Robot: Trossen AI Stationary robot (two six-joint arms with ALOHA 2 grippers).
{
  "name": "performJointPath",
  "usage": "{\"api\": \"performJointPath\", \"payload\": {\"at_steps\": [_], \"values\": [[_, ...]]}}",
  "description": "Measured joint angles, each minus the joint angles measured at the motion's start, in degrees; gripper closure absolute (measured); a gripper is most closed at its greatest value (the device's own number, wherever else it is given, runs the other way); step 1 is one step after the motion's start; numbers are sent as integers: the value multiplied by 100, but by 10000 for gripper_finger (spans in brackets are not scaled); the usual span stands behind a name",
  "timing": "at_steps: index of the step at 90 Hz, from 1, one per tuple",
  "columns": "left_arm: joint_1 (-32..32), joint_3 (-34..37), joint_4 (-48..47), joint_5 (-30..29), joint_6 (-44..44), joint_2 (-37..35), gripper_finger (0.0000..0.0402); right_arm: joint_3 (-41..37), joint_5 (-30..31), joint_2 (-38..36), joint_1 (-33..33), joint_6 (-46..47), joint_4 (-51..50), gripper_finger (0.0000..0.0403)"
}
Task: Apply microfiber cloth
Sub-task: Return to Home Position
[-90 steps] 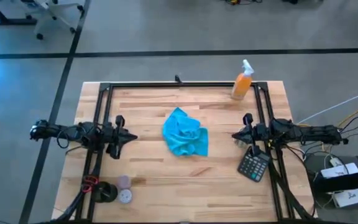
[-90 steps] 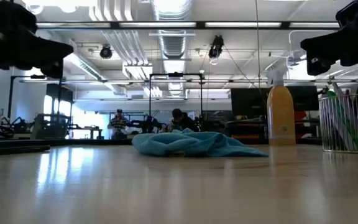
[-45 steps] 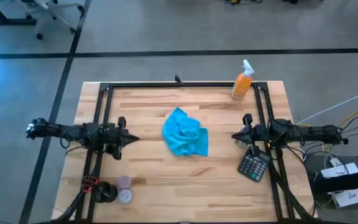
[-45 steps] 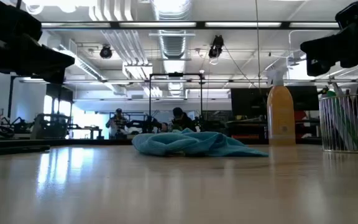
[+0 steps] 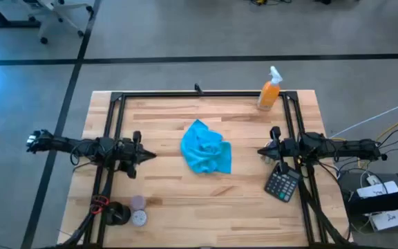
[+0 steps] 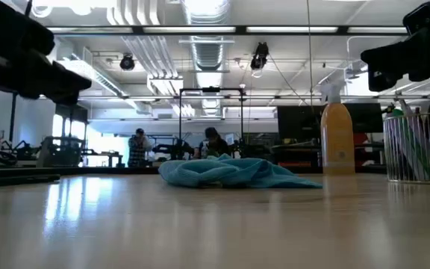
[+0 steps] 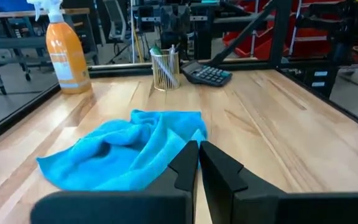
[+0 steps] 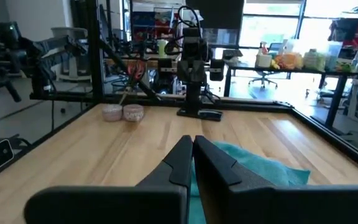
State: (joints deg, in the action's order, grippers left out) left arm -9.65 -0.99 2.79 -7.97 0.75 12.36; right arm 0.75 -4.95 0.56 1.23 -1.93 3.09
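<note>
The microfiber cloth (image 5: 205, 148) lies crumpled on the wooden table's middle, bright turquoise; it also shows in the low view (image 6: 234, 172), the left wrist view (image 7: 123, 152) and the right wrist view (image 8: 253, 167). My left gripper (image 5: 150, 155) hovers left of it, shut, fingertips pointing at the cloth (image 7: 199, 148). My right gripper (image 5: 260, 151) hovers right of the cloth, shut (image 8: 191, 144). Neither touches anything. No phone shows.
An orange spray bottle (image 5: 269, 91) stands at the far right. A calculator (image 5: 282, 183) and a wire pen holder (image 6: 416, 149) sit near the right arm. Two small round containers (image 5: 138, 211) lie at the near left. A black frame rail (image 5: 206, 95) borders the table.
My left arm has tipped its gripper downward, staying shut. The cloth and my right arm have kept still.
</note>
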Motion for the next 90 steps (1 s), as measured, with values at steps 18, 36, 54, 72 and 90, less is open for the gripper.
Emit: {"api": "performJointPath", "payload": {"at_steps": [18, 36, 54, 72, 90], "values": [[0, -2, 0, 0, 0, 134, 397, 0, 2, 0, 0, 0, 0, 403], [0, -4, 1, 0, -2, 249, 399, 0, 2, 0, 0, 0, 0, 403], [0, -4, 3, 0, -2, 336, 396, 0, 2, 0, 0, 0, 0, 403], [0, -4, 11, 0, -2, 406, 397, 0, 2, 0, 0, 0, 0, 403], [0, -6, 17, 0, 0, 460, 396, 0, 2, 0, 0, 0, 0, 403]]}}
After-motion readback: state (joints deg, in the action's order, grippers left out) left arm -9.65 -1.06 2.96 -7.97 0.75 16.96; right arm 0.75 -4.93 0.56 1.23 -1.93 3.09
